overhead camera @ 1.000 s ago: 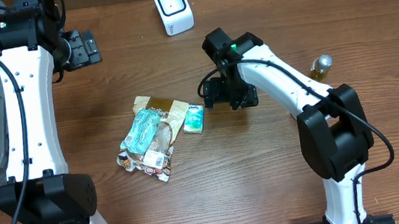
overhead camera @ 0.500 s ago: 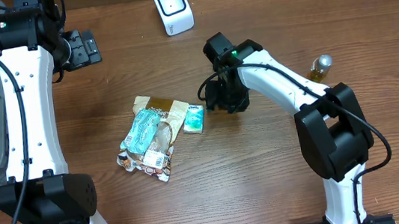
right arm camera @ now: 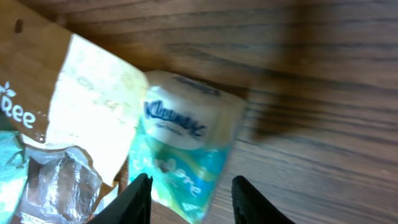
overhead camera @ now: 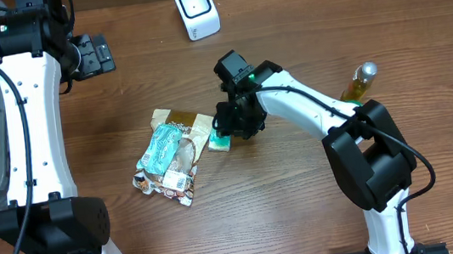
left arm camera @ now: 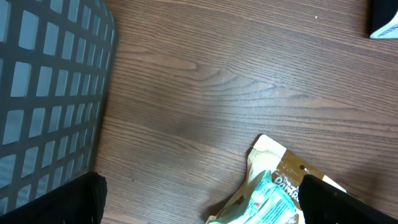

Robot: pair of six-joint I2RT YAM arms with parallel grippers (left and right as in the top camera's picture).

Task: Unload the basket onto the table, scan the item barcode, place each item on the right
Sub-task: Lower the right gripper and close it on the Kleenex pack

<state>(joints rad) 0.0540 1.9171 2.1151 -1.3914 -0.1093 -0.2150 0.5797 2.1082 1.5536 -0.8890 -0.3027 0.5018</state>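
One teal-and-white plastic tissue pack (right arm camera: pixel 185 149) sits lengthwise between half-open jaws of the right gripper (right arm camera: pixel 194 200), hold unclear; left gripper (overhead camera: pixel 92 55) gapes, well apart.

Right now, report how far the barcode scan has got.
Done: the right end effector is down at the Kleenex tissue pack, beside the pouch pile. In hand: its fingers straddle the pack; whether they grip it I cannot tell. Left: lift the pack and show its barcode to the scanner, which stands apart toward the table's far side. The pack is not yet at the scanner.
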